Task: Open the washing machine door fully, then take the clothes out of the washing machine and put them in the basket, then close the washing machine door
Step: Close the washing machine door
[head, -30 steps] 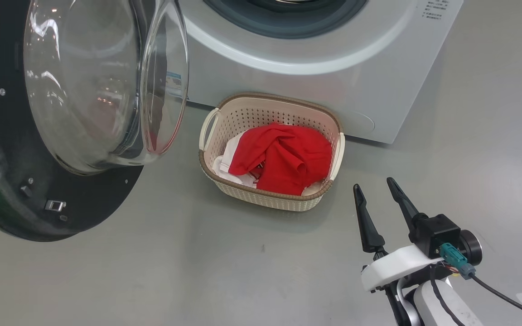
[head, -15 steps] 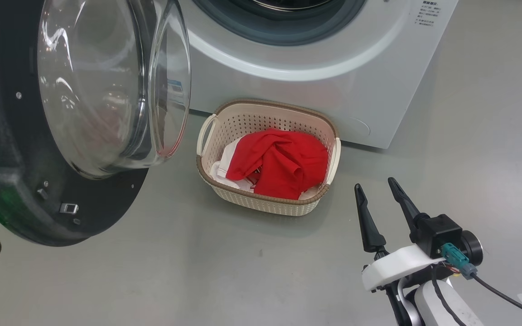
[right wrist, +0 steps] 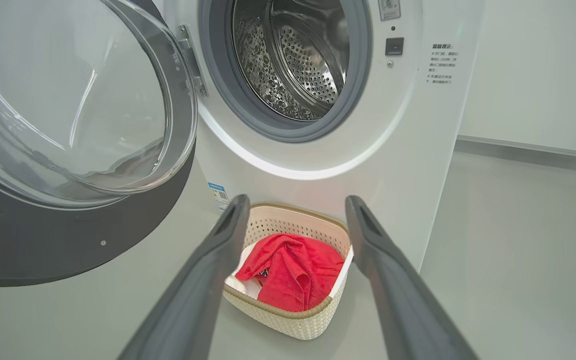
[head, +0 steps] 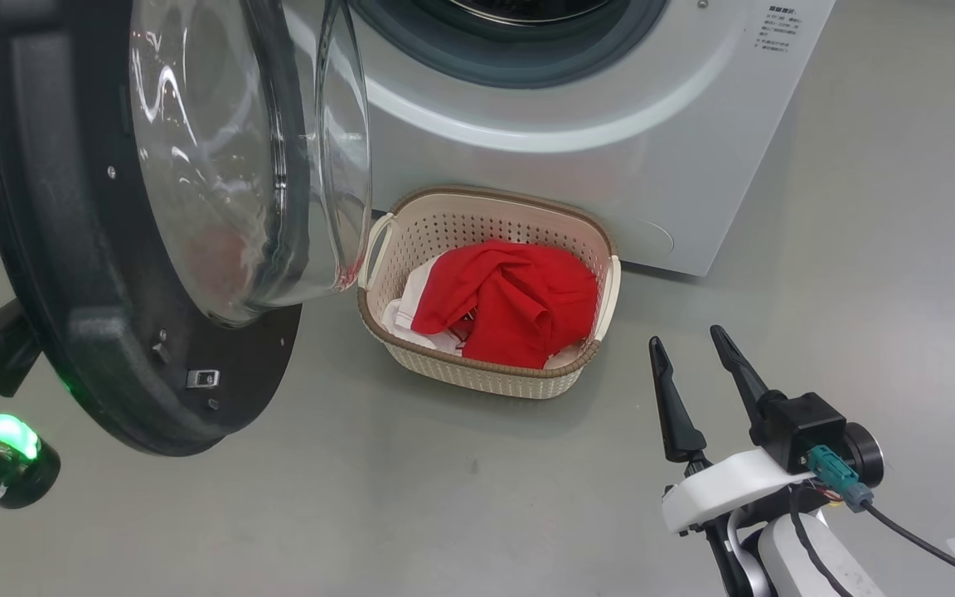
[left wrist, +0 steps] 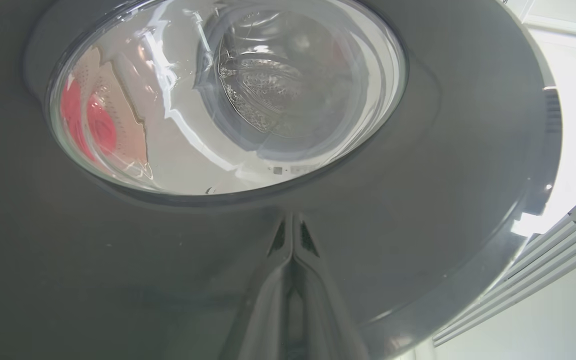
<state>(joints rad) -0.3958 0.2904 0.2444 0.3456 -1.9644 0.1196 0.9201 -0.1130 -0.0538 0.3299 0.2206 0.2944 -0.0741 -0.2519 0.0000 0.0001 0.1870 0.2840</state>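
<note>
Smooth grey floor [head: 411, 514]; white wall [right wrist: 538, 65] beyond; grey skirting strip [right wrist: 528, 150] along wall base.

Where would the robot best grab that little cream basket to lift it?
Probably by one side handle. The basket stands upright on the floor, and the handle at its right end is a thin loop, easy to pinch across. Coming down from above there suits the open right end effector, which is nearest; the clothes fill the middle.

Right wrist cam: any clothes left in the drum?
No: the visible part of the perforated steel drum is bare metal, and the red clothes lie in the basket.
</note>
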